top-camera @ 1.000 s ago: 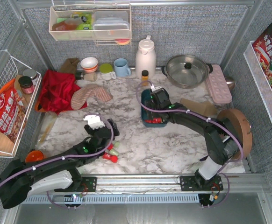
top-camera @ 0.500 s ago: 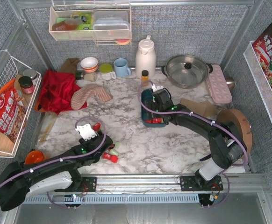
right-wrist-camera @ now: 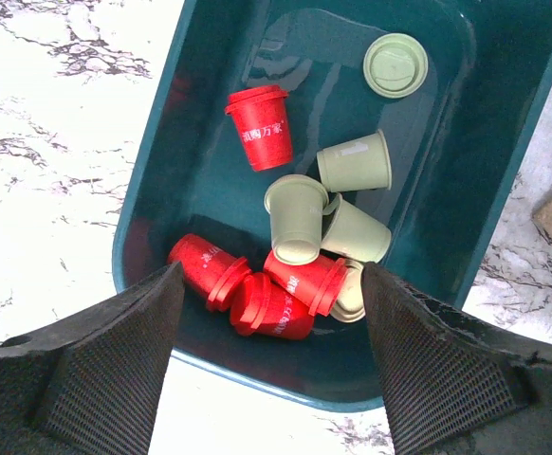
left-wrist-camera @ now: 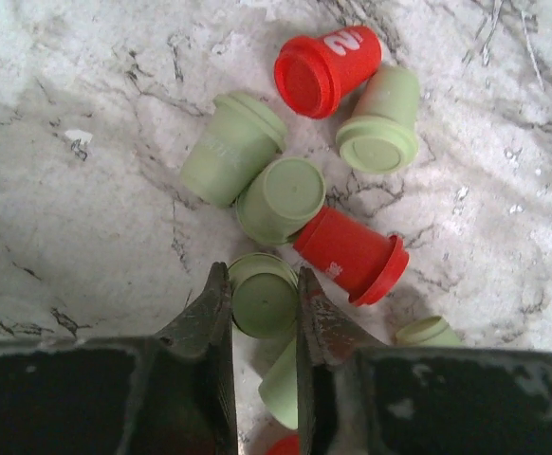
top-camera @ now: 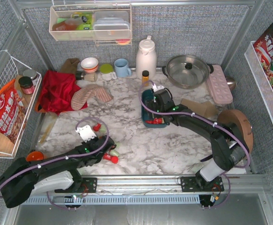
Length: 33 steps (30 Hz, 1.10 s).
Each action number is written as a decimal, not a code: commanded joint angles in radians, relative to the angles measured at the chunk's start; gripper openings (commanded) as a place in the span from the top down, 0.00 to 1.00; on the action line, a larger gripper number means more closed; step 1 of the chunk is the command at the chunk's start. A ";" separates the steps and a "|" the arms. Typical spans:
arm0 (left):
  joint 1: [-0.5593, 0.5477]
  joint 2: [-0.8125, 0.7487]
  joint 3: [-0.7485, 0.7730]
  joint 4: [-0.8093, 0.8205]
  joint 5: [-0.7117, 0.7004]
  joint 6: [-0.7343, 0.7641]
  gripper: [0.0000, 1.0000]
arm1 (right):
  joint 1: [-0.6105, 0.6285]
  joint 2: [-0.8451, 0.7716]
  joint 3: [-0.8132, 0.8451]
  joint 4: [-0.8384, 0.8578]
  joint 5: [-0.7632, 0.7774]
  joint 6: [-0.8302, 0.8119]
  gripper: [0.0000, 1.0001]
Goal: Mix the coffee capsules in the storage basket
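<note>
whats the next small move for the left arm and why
Probably lift straight up: the left gripper is shut on a green capsule among loose capsules on the table, so it should clear them before heading to the storage basket.

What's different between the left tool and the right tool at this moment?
The left tool is shut on a green capsule; the right tool stands open, holding nothing. The left sits over loose capsules on the table; the right hangs over the teal basket. Both point down.

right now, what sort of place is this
Likely a mock kitchen counter for robot trials: marble-look worktop, lidded steel pot, white thermos jug, blue mug.
</note>
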 commanded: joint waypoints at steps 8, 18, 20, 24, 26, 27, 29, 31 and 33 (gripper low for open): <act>0.011 -0.012 0.073 0.091 0.063 0.152 0.75 | 0.000 -0.074 0.009 -0.039 -0.058 0.008 0.20; 0.010 -0.083 0.083 0.708 0.260 0.643 0.72 | 0.030 -0.244 -0.014 -0.094 -0.400 -0.037 0.19; 0.012 -0.059 0.078 0.834 0.308 0.693 0.71 | 0.054 -0.283 -0.055 -0.046 -0.517 -0.097 0.19; 0.013 0.027 0.113 0.985 0.487 0.745 0.70 | 0.133 -0.357 -0.165 0.111 -0.653 -0.260 0.18; 0.013 0.069 0.139 1.008 0.552 0.749 0.70 | 0.189 -0.394 -0.221 0.182 -0.641 -0.368 0.19; 0.013 0.086 0.152 1.009 0.588 0.750 0.70 | 0.202 -0.407 -0.249 0.218 -0.639 -0.411 0.19; 0.013 0.108 0.167 1.017 0.657 0.754 0.70 | 0.218 -0.430 -0.296 0.287 -0.622 -0.485 0.19; 0.013 0.114 0.161 1.042 0.715 0.760 0.70 | 0.223 -0.449 -0.325 0.333 -0.570 -0.507 0.20; 0.014 0.106 0.146 1.070 0.746 0.761 0.69 | 0.223 -0.464 -0.338 0.350 -0.507 -0.520 0.23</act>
